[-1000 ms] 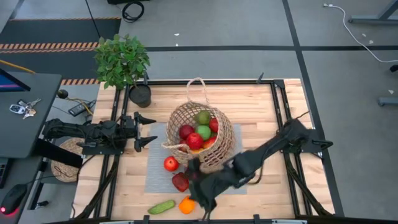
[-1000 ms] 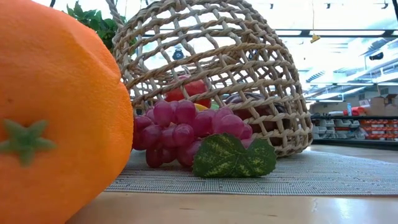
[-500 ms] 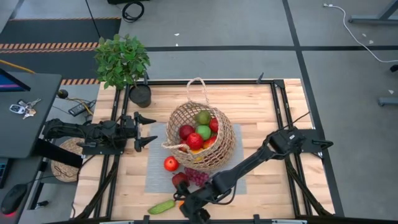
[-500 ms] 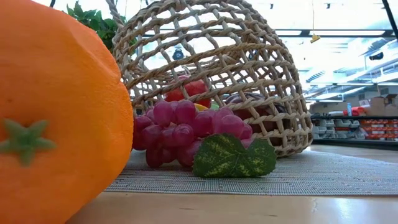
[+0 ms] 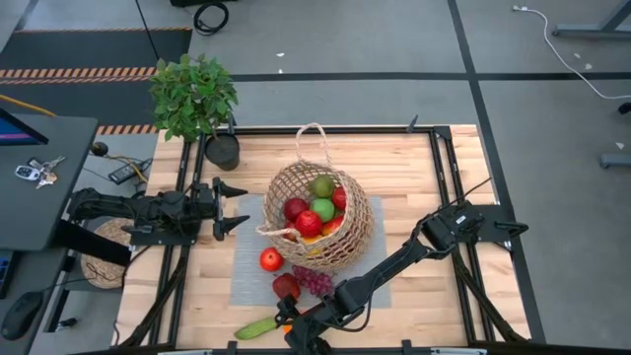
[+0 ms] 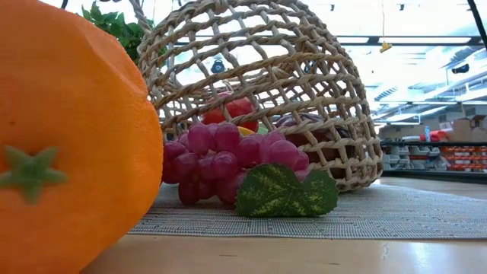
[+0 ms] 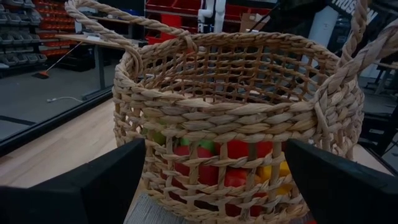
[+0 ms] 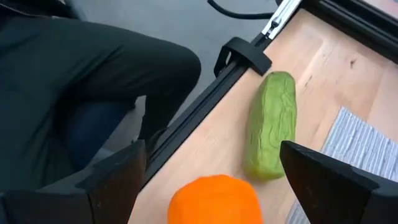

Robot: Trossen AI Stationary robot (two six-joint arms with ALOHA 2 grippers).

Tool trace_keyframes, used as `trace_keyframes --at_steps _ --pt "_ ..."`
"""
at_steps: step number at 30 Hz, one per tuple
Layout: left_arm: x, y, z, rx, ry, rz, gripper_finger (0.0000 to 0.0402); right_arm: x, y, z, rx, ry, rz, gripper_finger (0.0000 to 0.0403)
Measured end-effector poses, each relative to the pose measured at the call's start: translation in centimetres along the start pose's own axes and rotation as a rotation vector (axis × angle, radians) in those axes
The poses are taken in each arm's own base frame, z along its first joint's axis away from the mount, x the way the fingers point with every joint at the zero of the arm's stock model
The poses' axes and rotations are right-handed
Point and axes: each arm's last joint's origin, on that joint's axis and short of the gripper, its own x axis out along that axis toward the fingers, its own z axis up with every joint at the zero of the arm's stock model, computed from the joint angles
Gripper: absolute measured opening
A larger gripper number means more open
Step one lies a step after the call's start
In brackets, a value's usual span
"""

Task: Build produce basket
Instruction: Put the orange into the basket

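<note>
Wicker basket [image 7: 236, 118] sitting ahead of our spread left gripper [image 5: 233, 207], we are hovering our spread right gripper [image 5: 293, 330] over the orange [image 8: 214, 200], cucumber [image 8: 270, 124] just beyond.

The right claw [image 5: 294, 331] hovers spread over the orange [image 5: 292, 318] near the cucumber [image 5: 256, 327].

place: workshop or lab | evidence: red parts-bin shelves [image 7: 37, 15] behind the wooden table [image 5: 394, 163]; hazard-striped floor tape [image 5: 79, 71] left of it; ceiling strip lights [image 6: 358, 39]
</note>
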Motion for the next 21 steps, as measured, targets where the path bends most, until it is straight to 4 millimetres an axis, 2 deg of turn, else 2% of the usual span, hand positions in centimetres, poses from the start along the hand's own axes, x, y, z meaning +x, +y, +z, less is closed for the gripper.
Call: trace_keyframes --at_steps 13,21 --pt "0.0 0.0 0.0 0.000 0.000 0.000 0.0392 1.3 0.1 -2.5 0.005 -0.001 -0.014 0.0374" --pt "0.0 0.0 0.0 0.000 0.000 0.000 0.0392 1.5 -0.2 -3.3 0.036 0.007 -0.029 0.0370"
